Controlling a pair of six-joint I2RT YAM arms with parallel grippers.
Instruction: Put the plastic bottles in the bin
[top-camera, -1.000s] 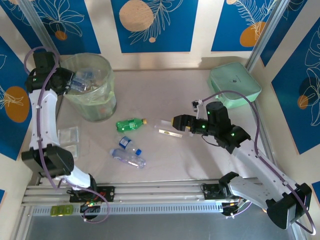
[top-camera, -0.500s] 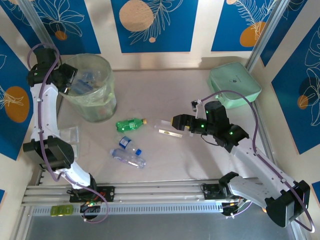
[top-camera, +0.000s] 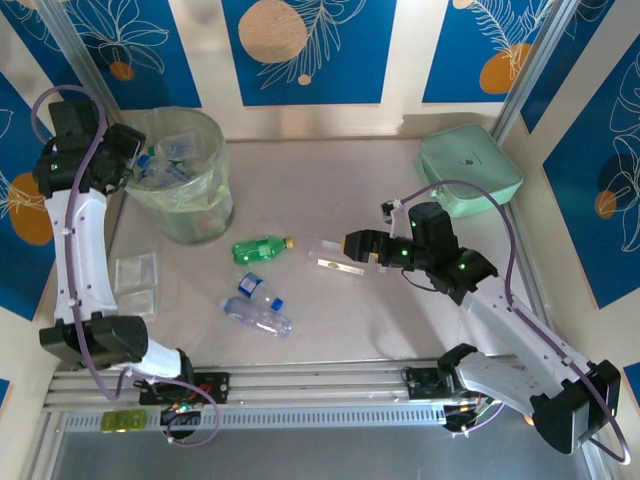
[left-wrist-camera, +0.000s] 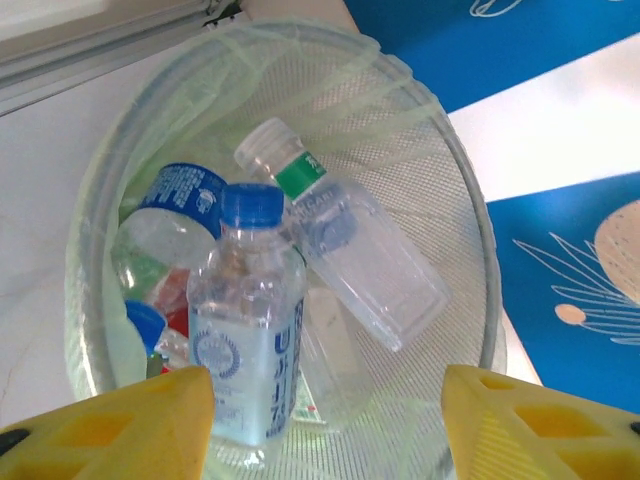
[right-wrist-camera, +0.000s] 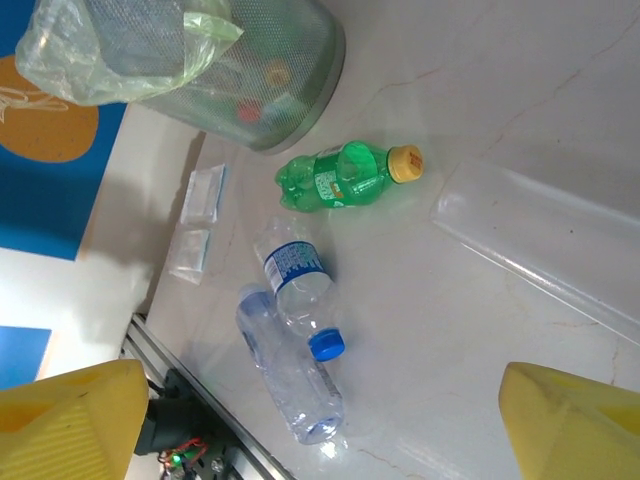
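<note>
Green bottle near bin

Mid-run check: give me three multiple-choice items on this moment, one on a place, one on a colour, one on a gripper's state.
1. Where is the left gripper?
A) above the bin
B) above the mint-green case
C) low beside the rail

2. What colour is the bottle lying on the table nearest the bin?
A) brown
B) green
C) black

3. How do the right gripper's jaws stand?
A) shut on a bottle
B) shut on the case
C) open

1 A: the left wrist view looks down into the bin.
2 B: the green bottle lies just beside it.
3 C: its yellow fingers stand wide apart, gripping nothing.
</note>
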